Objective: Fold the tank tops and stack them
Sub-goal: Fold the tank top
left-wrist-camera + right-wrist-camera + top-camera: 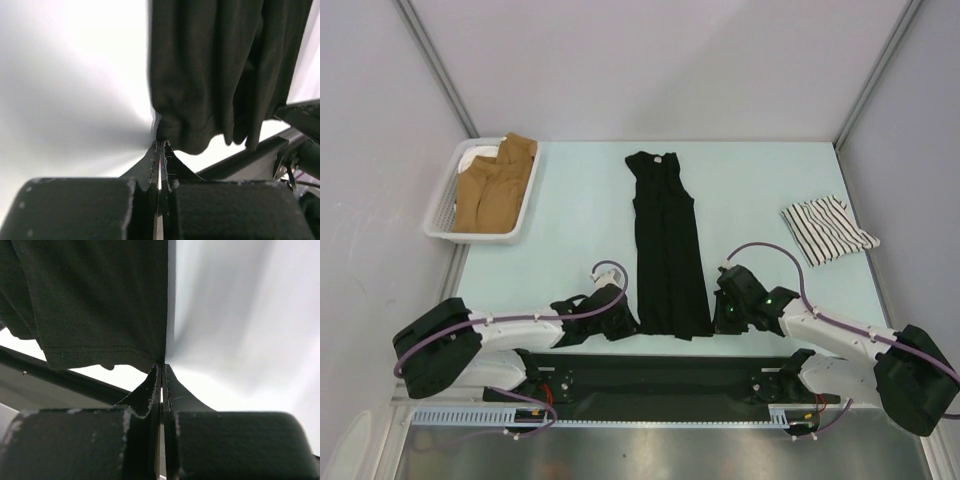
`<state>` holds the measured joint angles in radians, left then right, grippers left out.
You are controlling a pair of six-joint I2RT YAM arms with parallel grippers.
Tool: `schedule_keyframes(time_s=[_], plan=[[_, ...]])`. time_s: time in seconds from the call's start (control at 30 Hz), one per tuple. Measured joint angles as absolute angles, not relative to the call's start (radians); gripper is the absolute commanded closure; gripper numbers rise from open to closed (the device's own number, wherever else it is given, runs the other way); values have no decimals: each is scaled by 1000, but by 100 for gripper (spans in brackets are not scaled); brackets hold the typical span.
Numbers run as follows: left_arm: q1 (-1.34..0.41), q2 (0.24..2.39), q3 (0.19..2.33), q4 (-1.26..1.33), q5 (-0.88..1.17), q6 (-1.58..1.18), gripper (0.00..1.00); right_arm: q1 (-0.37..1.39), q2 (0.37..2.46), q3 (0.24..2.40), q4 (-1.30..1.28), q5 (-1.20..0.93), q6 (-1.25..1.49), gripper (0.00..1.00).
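The black tank top lies in a long narrow strip down the middle of the table, neck at the far end and hem at the near end. My left gripper is at the hem's near left corner, and in the left wrist view its jaws are shut, pinching that corner of the cloth. My right gripper is at the hem's near right corner and is shut on it, just below the stitched hem. The striped tank top lies folded at the right.
A white basket holding brown clothes stands at the far left. The black base bar runs along the near table edge. Enclosure walls and posts surround the table.
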<state>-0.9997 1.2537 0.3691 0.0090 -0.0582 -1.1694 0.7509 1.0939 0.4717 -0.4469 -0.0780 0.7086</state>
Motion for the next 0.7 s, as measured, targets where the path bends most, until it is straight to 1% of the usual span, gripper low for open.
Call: schedule_keyframes(time_s=[0.13,0.27,0.47,0.7], plan=[[-1002,1254,401,-41,-75,-1158,100,752,1060,472,-470,-78,711,100],[-1003,1168,391,-164,-81,-1132,100,752,1011,481,-512,-77,714,100],[-994,1060,416,-346,-92,-1081,100,752,1024,572,-561,-73,702,100],[-937,1146,558,-392,-73,-999,100,716,1103,662,-556,-71,656,100]])
